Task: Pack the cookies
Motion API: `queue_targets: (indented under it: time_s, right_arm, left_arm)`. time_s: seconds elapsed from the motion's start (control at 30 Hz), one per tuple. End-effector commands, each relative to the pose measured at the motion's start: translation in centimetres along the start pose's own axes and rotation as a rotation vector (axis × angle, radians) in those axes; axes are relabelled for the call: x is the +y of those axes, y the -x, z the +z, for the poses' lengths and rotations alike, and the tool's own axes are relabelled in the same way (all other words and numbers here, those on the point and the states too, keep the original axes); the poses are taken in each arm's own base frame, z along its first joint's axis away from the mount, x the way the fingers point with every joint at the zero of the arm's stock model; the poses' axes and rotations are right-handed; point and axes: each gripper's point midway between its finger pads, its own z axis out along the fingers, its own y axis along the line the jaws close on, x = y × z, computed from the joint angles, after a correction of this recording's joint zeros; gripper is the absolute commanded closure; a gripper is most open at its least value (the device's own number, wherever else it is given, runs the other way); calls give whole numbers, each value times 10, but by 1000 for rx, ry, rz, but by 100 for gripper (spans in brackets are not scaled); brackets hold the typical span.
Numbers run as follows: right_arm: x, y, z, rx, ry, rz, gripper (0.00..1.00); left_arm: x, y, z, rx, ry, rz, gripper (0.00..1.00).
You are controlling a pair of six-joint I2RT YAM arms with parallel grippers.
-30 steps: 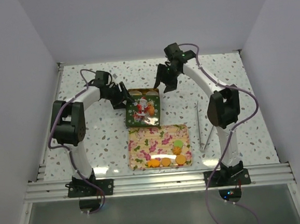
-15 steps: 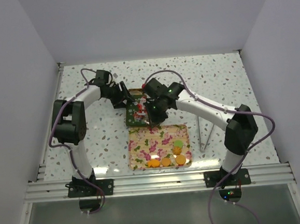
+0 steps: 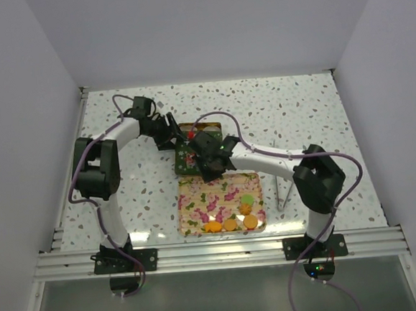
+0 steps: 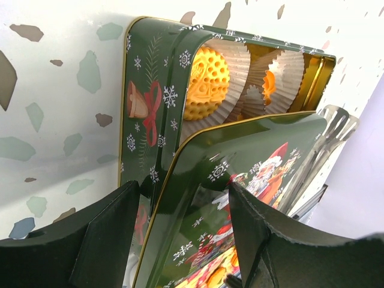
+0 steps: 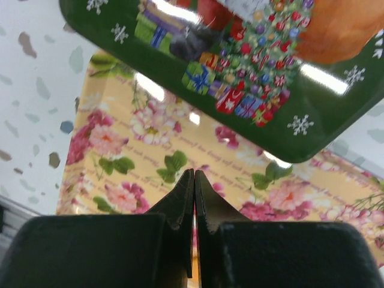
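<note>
Lid hides most tin cookies.

Left arm arched up from base, forearm angled inward toward centre. Left gripper tilted downward, jaws spread wide. Right arm elbow out right, forearm low, stretched leftward. Right gripper pointing down, fingertips pressed together.

Green lid over most of the tin, only far paper cups uncovered; right gripper at its near edge.

Overhead; wrist close-ups, apparently sharing tin
</note>
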Motion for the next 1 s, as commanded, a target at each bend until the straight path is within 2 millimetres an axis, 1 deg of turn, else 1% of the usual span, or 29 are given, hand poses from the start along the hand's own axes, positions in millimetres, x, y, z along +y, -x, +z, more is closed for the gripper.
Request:
queue_targets:
  time_s: [0.0,0.03,0.13,0.27,0.33,0.4,0.43,0.47,0.5,0.57,0.63,0.67,0.83,0.97]
  right_arm:
    - [-1,33,9,-119,-54,-29,100]
    - [-5,30,17,-106,-75,-34,100]
    - [-8,28,26,-97,-94,-37,100]
    - [-11,35,28,-124,-119,-39,100]
    - [-13,39,27,-133,-136,-40,100]
    - [-15,48,25,-156,-162,-43,100]
    - [-17,50,24,-156,-175,-42,100]
    - [-14,57,21,-171,-175,-44,100]
    - [-17,57,24,-165,-191,-52,100]
    - [-13,65,22,-180,-185,-50,100]
    - [-14,65,27,-171,-192,-51,100]
    - [-12,69,26,-179,-187,-48,100]
    - [-17,77,27,-184,-199,-33,100]
    - [-11,82,15,-204,-152,-28,100]
  left_arm:
    - [3,1,4,12,12,4,35]
    - [4,2,4,12,11,3,34]
    - [4,2,3,13,9,-1,35]
    - [6,3,3,18,8,-5,35]
    - [7,4,3,20,4,-7,34]
    - [7,5,3,19,1,-7,34]
    - [6,5,2,21,-9,-5,34]
    - [4,6,2,21,-17,-4,34]
    - [4,7,1,20,-22,-3,34]
    - [0,8,0,20,-36,3,33]
    - [-3,10,-1,18,-49,6,32]
    - [-4,10,-2,17,-51,7,32]
    - [-10,14,-4,7,-65,16,30]
    - [-8,16,-5,4,-48,13,30]
